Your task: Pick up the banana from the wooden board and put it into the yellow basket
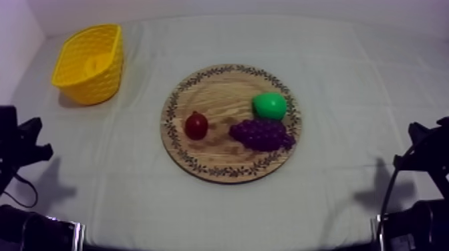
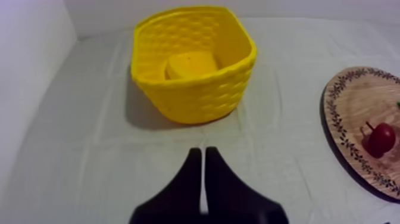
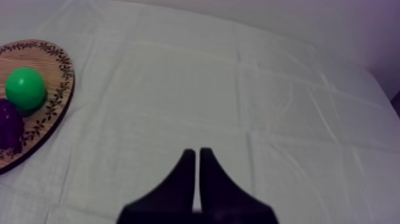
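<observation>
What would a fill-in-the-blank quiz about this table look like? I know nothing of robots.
1. The wooden board holds ___ toy fruits: a small red fruit, a pear and a bunch of grapes.
2. The ___ basket stands apart from the board.
3. The left claw and the right claw each have their fingers together, holding ___.
4. Of the fruits on the board, the one nearest the basket is the ___.

Missing words: three; yellow; nothing; small red fruit.
</observation>
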Robot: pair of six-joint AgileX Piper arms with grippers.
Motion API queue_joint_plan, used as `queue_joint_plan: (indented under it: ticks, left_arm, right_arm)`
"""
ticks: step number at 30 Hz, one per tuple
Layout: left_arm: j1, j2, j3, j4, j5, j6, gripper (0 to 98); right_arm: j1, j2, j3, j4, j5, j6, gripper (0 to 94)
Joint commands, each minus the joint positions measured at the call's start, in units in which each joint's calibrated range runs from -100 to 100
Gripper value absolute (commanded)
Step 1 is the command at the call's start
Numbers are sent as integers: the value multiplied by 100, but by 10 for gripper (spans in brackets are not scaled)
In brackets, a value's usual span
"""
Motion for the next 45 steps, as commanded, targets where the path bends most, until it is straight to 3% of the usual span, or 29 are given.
queue_joint_plan:
  ticks: [1, 4, 8, 13, 16, 19, 24, 27, 45]
  left_arm:
    - [29, -621, 198, -5, 13, 2, 1]
    - [51, -901, 475, -10, 24, 50, 1]
    - [38, -1226, 651, 141, 135, -93, 1]
    - [1, -1448, 759, 436, 225, -475, 1]
    - [33, -1483, 782, 566, 271, -541, 3]
    - [123, -1501, 791, 646, 296, -341, 2]
    - [166, -1508, 795, 680, 303, 527, 2]
    - [172, -1509, 796, 685, 302, 840, 1]
    - [175, -1510, 796, 687, 302, 839, 1]
  right_arm:
    - [2, -2, -3, 0, -2, 4, 3]
    - [2, -2, -3, 0, -2, 1, 3]
    - [2, -2, -3, 0, -2, 0, 3]
    - [2, -2, -3, 0, -2, 1, 3]
    - [2, -2, -3, 0, -2, 2, 3]
    - [2, -2, -3, 0, -2, 1, 3]
    - [2, -2, -3, 0, -2, 0, 3]
    - [2, -2, -3, 0, -2, -1, 3]
    - [2, -2, -3, 0, -2, -1, 3]
